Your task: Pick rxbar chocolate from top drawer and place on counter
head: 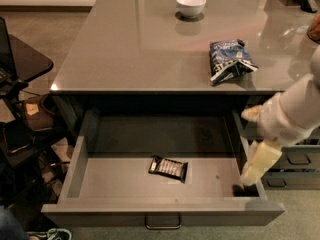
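The bar (168,167) lies flat in the middle of the drawer (75,166), well left of the gripper (257,164) at the right front corner, which is open and empty, so it should travel left, clear of the counter (140,49) edge, then descend square across the bar's short width.

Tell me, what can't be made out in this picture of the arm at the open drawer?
1. The gripper is at the right wall of the top drawer. The arm behind it is cut off by the right edge of the camera view.
2. The rxbar chocolate: lettering too small to read.
3. The drawer's back: shadowed under the counter.
4. The snack bag: print too small to read.
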Action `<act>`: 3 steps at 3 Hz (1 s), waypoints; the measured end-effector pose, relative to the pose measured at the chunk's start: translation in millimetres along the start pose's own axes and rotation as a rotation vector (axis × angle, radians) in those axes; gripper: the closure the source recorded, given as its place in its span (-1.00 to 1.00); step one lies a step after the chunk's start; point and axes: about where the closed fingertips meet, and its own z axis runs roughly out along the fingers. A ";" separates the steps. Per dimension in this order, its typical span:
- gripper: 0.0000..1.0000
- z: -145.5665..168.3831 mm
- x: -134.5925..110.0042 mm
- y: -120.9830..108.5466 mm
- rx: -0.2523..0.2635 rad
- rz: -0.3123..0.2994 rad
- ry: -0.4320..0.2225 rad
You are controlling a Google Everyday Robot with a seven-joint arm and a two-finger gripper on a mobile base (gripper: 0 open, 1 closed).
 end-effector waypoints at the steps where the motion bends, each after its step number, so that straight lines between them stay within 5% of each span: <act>1: -1.00 85.0 23.3 5.5 -0.074 0.100 -0.091; 3: -1.00 111.0 28.5 3.5 -0.095 0.120 -0.134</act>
